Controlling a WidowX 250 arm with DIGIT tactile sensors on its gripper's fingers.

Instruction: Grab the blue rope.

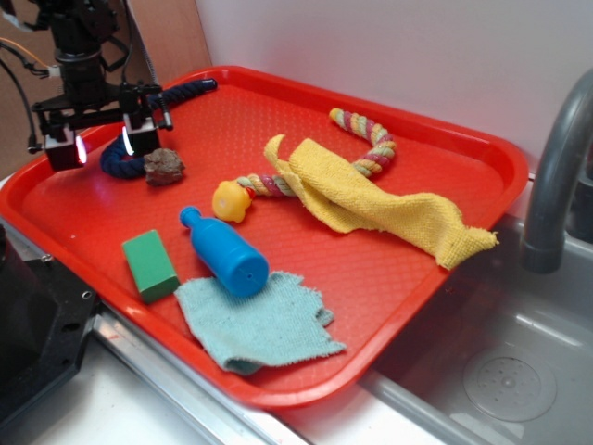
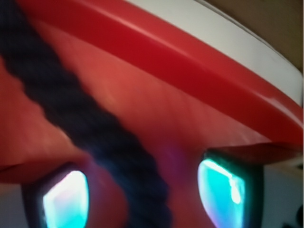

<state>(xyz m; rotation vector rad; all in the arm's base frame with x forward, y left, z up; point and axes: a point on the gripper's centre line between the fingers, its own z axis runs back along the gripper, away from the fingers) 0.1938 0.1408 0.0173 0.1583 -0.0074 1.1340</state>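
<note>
The blue rope (image 1: pixel 188 89) is a dark navy twisted cord curving along the far left corner of the red tray (image 1: pixel 278 389). My gripper (image 1: pixel 102 144) hangs over the rope's near bend and is open, one finger on each side. In the wrist view the blue rope (image 2: pixel 71 111) runs from the upper left down between the two glowing fingertips (image 2: pixel 66 199) of the gripper (image 2: pixel 145 197). A gap shows on both sides of the rope. The arm hides the rope's middle in the exterior view.
A brown rock (image 1: pixel 164 167) lies just right of the gripper. Further along the tray are a yellow duck (image 1: pixel 230 200), blue bottle (image 1: pixel 227 255), green block (image 1: pixel 150 266), teal cloth (image 1: pixel 259 320), yellow cloth (image 1: pixel 380 199) and striped rope (image 1: pixel 366 139). A grey faucet (image 1: pixel 556 176) stands right.
</note>
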